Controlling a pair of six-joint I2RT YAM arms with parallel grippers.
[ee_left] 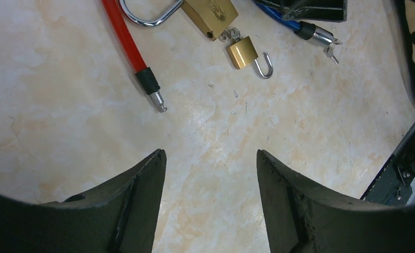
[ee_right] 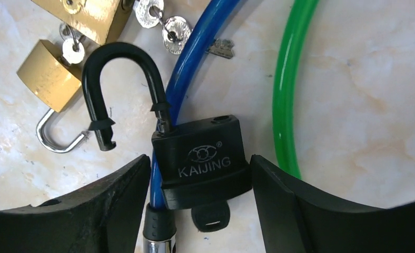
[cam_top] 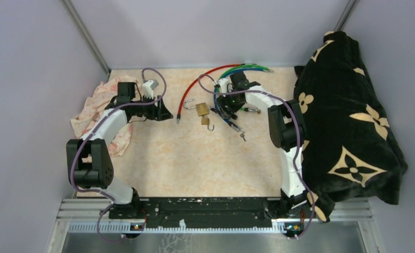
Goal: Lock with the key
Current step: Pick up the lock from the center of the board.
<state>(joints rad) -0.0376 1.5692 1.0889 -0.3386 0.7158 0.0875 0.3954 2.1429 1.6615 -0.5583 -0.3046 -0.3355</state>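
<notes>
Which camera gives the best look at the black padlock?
The right wrist view: the black padlock lies close up between the fingers of the right gripper, shackle open, key in its base. The top view mostly hides it under that gripper; the left wrist view misses it.

key (ee_right: 210,217) blade hidden by black padlock (ee_right: 203,158) (only head shows)

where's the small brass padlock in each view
Top external: small brass padlock mid-table, just below the large brass padlock.
Left wrist: small brass padlock top centre, shackle toward the lower right.
Right wrist: small brass padlock upper left, shackle pointing down.
Shared landmark: the large brass padlock lies beside it in every view.
</notes>
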